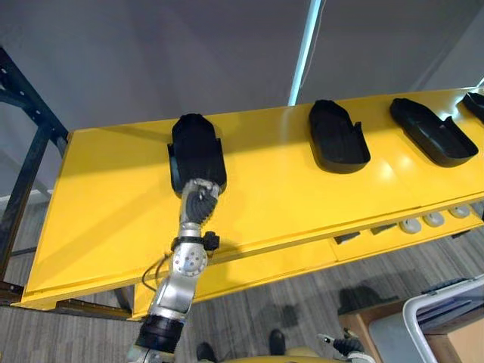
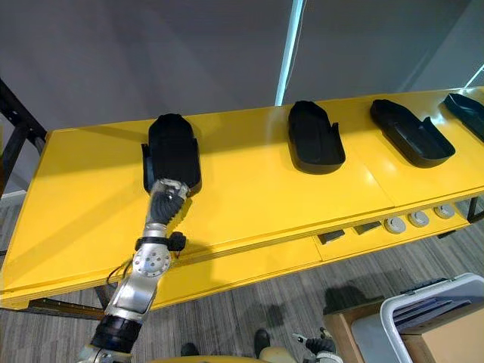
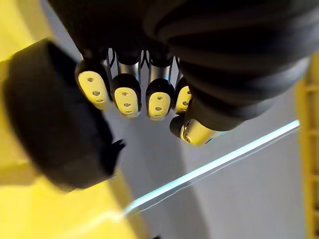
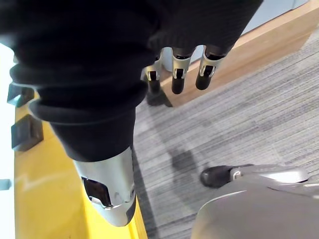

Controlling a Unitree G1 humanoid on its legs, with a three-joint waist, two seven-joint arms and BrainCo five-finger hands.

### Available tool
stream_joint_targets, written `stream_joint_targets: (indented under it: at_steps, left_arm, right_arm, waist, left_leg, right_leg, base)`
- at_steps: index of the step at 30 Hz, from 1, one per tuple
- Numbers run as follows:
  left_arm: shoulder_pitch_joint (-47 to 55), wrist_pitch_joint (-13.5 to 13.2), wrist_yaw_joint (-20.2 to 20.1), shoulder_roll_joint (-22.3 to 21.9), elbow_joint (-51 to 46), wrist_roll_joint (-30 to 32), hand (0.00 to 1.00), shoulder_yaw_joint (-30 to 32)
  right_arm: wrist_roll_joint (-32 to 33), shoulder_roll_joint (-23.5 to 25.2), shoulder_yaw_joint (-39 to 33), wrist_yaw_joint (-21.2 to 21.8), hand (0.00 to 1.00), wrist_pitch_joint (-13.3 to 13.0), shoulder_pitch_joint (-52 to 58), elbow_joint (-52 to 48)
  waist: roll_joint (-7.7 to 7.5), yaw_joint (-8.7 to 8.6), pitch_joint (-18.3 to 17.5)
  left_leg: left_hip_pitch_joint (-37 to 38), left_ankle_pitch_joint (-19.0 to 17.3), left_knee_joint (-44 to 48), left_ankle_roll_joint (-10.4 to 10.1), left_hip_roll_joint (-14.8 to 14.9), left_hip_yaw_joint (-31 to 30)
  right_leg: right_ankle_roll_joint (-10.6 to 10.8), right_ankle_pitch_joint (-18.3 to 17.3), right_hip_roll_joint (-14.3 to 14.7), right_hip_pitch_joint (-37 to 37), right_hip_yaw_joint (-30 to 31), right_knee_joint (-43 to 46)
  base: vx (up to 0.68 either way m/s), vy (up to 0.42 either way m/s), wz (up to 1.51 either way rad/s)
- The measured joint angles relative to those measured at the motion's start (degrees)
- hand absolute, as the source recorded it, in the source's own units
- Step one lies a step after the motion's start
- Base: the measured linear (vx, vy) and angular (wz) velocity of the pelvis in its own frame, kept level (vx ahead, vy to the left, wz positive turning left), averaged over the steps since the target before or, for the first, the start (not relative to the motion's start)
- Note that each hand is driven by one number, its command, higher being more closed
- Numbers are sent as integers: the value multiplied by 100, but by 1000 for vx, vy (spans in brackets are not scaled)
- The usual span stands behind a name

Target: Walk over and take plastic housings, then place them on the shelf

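Observation:
Several black plastic housings lie on the yellow shelf (image 1: 287,197). The leftmost housing (image 1: 197,147) sits near the shelf's left part, and three more housings (image 1: 336,136) (image 1: 432,130) lie to the right. My left hand (image 1: 198,200) is moving over the near end of the leftmost housing. In the left wrist view its fingers (image 3: 126,97) are curled with nothing inside them, and the housing (image 3: 55,124) lies beside them. My right hand (image 4: 182,69) hangs low over the grey floor with relaxed straight fingers, holding nothing.
A black metal frame (image 1: 26,144) stands at the shelf's left end. Small round white parts (image 1: 432,220) sit on the lower ledge at the right. A white crate (image 1: 439,318) and a brown box stand on the floor at the lower right.

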Motion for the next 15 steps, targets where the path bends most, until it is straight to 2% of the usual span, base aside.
stream_joint_targets:
  at_steps: [4,5,8,10,13,14,15]
  left_arm:
    - [147,-148,609,-134,-123,-561,100,1188]
    - [316,-192,903,-162,-125,-734,100,1589]
    - [881,-185,1379,-325,-138,-1025,100,2240]
    - [1270,-147,1486,-479,-140,-1129,100,2379]
    - [1814,18,1505,-759,19,-1243,100,2548]
    - [1931,79,1457,-828,273,-1384,0,2562]
    - [1964,88,1446,-843,490,-1426,0,2560]
  right_arm:
    - [44,1,-10,-2,0,-3,127,-4]
    - [47,9,-8,-8,0,-4,130,-10]
    - [53,83,-36,-21,0,-4,210,-126]
    - [51,117,-36,-34,0,-7,290,-270]
    - [47,188,-17,-49,0,-10,323,-488]
    - [48,218,5,-57,0,-4,318,-573]
    - [48,222,50,-59,0,-3,318,-625]
  waist:
    - [-9,158,6]
    - [-23,177,7]
    - [-41,270,-2]
    - [-47,314,-6]
    - [-113,469,-50]
    - [-141,480,-68]
    - [-146,479,-74]
  left_leg:
    - [7,-1,-1,2,-4,-144]
    - [15,-1,-1,2,-6,-157]
    - [15,0,-2,2,-12,-236]
    - [17,-12,-2,18,-16,-291]
    - [21,-63,-1,26,-26,-296]
    - [21,-77,0,42,-20,-296]
    - [22,-81,1,47,-17,-289]
  right_leg:
    - [11,-87,-11,59,-154,103]
    - [7,-100,-18,93,-200,105]
    - [53,-154,-84,125,-327,164]
    - [74,-182,-104,171,-431,171]
    - [84,-189,-145,185,-485,178]
    - [85,-191,-152,196,-536,194]
    - [84,-192,-154,197,-551,208]
  base:
    - [-23,-5,22]
    - [-3,2,20]
    - [19,18,21]
    - [29,6,22]
    - [23,16,9]
    - [12,7,11]
    - [6,7,12]
